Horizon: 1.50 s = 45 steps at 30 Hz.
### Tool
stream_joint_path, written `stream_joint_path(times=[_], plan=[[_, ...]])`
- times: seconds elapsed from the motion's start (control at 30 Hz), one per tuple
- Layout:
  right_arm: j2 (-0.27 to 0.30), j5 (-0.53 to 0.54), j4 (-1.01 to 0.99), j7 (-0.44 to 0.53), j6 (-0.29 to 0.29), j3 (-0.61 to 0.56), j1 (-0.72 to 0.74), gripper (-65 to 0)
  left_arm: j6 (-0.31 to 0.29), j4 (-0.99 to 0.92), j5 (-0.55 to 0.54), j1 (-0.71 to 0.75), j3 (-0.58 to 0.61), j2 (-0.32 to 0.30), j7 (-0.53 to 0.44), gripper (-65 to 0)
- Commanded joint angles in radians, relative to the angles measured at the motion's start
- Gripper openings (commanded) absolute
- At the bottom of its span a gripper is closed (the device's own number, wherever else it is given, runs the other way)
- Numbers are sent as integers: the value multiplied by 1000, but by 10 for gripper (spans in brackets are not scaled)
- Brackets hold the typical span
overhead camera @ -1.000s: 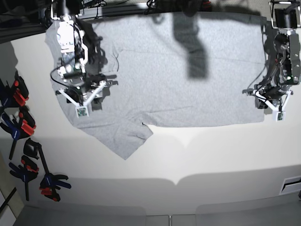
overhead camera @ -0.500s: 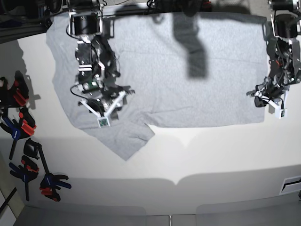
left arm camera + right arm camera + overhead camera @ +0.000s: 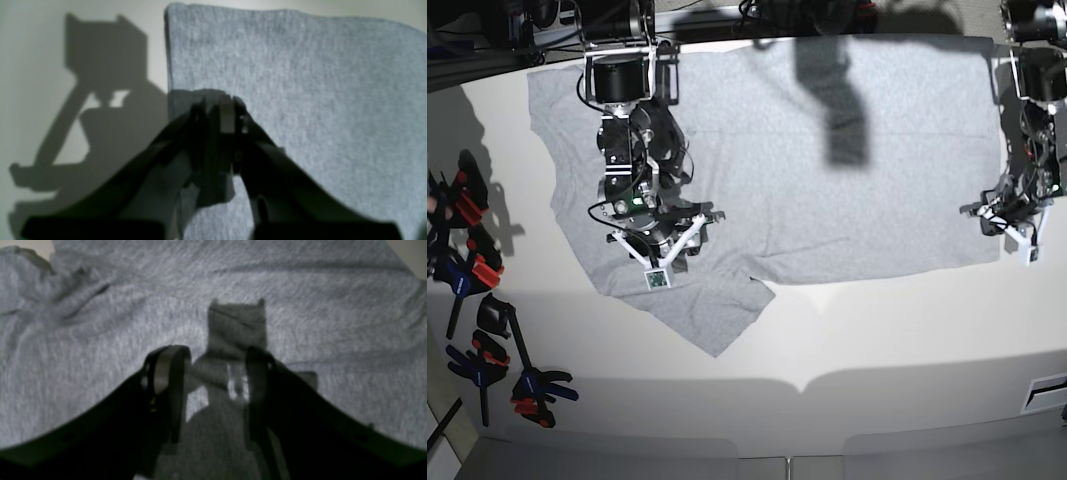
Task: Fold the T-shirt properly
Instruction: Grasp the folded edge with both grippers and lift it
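The light grey T-shirt [image 3: 827, 190] lies spread flat across the back of the white table [image 3: 877, 330], one sleeve [image 3: 717, 325] pointing toward the front. My right gripper [image 3: 662, 252] hovers over the shirt's left part near that sleeve. Its jaws are open above wrinkled cloth [image 3: 100, 333], with nothing between the fingers [image 3: 166, 373]. My left gripper [image 3: 1009, 226] sits at the shirt's right hem. In the left wrist view the gripper [image 3: 220, 111] is shut, pinching a bit of the T-shirt's [image 3: 300, 100] edge.
Several black, red and blue spring clamps [image 3: 467, 265] lie along the table's left edge, with more [image 3: 527, 385] at the front left. A dark shadow [image 3: 842, 110] falls across the shirt's upper middle. Bare table lies in front of the shirt.
My right arm swung to the right and toward the front over the shirt. The shirt slid slightly right and forward, and the left gripper shifted a little right with the hem.
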Motion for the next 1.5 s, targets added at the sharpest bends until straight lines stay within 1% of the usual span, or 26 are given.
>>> stream_joint_path(times=[0.0, 0.17, 0.33, 0.37, 0.47, 0.5, 0.57, 0.6, 0.63, 0.67, 0.73, 0.9, 1.0, 1.1, 1.17, 1.27, 1.3, 1.37, 1.43, 1.47], plan=[[0, -2, 8, -56, 8, 1, 7, -359, 7, 12, -1, -36, -6, -29, -11, -589], [-1, -2, 33, -56, 7, 1, 33, -359, 7, 15, -2, -106, -6, -55, -13, -589], [-6, -2, 85, -58, 7, 1, 54, -359, 6, 16, 4, -146, -6, -74, -143, -589], [-6, -2, 98, -63, 7, 1, 56, -359, 7, 16, 21, -145, -6, -74, -170, -589], [-9, -2, 126, -92, 7, 1, 60, -359, 6, 16, 51, -142, -6, -73, -149, -586], [-8, -2, 133, -105, 7, 1, 59, -359, 6, 16, 51, -142, -6, -73, -120, -565], [-8, -5, 143, -117, 8, 1, 59, -359, -1, 14, 51, -143, -5, -73, -92, -483], [-8, -5, 146, -117, 9, 1, 59, -359, -24, 14, 51, -145, -5, -73, -75, -439], [-9, -5, 148, -117, 16, 1, 59, -359, -52, 14, 51, -146, -5, -74, -48, -410], [-8, -5, 150, -116, 26, 1, 61, -359, -82, 14, 51, -148, -5, -73, -21, -396], [-8, -4, 151, -116, 48, 1, 64, -359, -121, 14, 51, -148, -5, -73, 0, -394], [-8, -1, 153, -116, 53, 1, 67, -359, -120, 2, 51, -161, -5, -73, -35, -394], [-8, -1, 153, -117, 53, 1, 67, -359, -121, -96, 54, -220, -5, -74, -73, -396], [-8, 0, 153, -120, 53, 1, 67, -359, -122, -258, 85, -308, -5, -73, -117, -396], [-8, -1, 153, -122, 54, 1, 67, -359, -152, -381, 88, -370, -5, -73, -110, -396], [-9, 1, 153, -121, 54, 0, 67, -359, -234, -523, 45, -434, -5, -74, -86, -396], [-8, 5, 153, -121, 55, 1, 67, -359, -248, -547, 24, -439, -5, -74, -96, -396], [-6, 6, 153, -121, 68, 1, 67, -359, -248, -572, 8, -439, -5, -70, -119, -396], [-6, 7, 153, -121, 72, 0, 70, -359, -248, -591, 19, -436, -5, -62, -130, -396], [-6, 7, 153, -120, 76, 0, 70, -359, -247, -597, 43, -431, -5, -58, -144, -396]])
